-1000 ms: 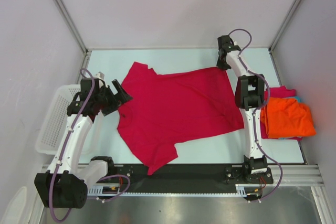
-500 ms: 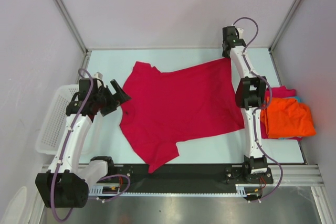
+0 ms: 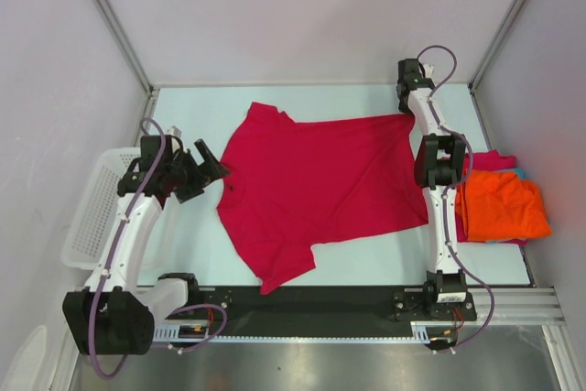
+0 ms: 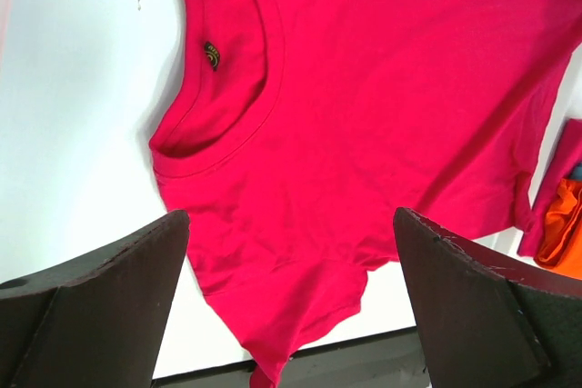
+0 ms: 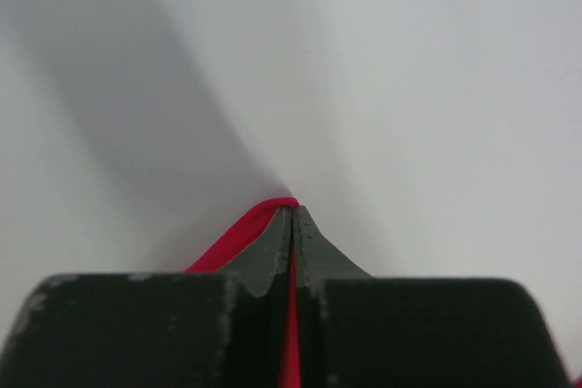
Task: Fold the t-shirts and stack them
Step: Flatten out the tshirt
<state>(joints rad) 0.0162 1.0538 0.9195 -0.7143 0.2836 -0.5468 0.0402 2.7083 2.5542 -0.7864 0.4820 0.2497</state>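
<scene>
Top external view is showing the crimson t-shirt (image 3: pixel 320 185) lying spread flat on the table (image 3: pixel 192 116), long axis running pretty much left to right. The collar (image 3: pixel 226 191) is pointing at the left arm, the hem is sitting over by the right arm, and one sleeve is reaching to the far side while the other is reaching toward the near edge.

The right gripper (image 3: pixel 409 112) is sitting at the far right hem corner. Its wrist view is showing the fingers pressed together with a thin edge of red cloth pinched between them. The left gripper (image 3: pixel 211 162) is hovering with fingers spread wide, holding nothing, just left of the collar. In its wrist view the collar and shoulder are lying right ahead between the two fingers.

So I'm guessing the next move is hanging on that. The left arm is way nearer the collar end and is only needing a short reach rightward and down.

Containers: the white lattice basket (image 3: pixel 92 217) is sitting at the left, partly hidden by the left arm, and I'm not seeing any cloth in the part that's showing. Just beside the right arm, an orange t-shirt (image 3: pixel 502 208) is lying folded on top of a pile, with a magenta-pink one (image 3: pixel 494 160) and a sliver of teal (image 3: pixel 519 173) peeking out underneath.
</scene>
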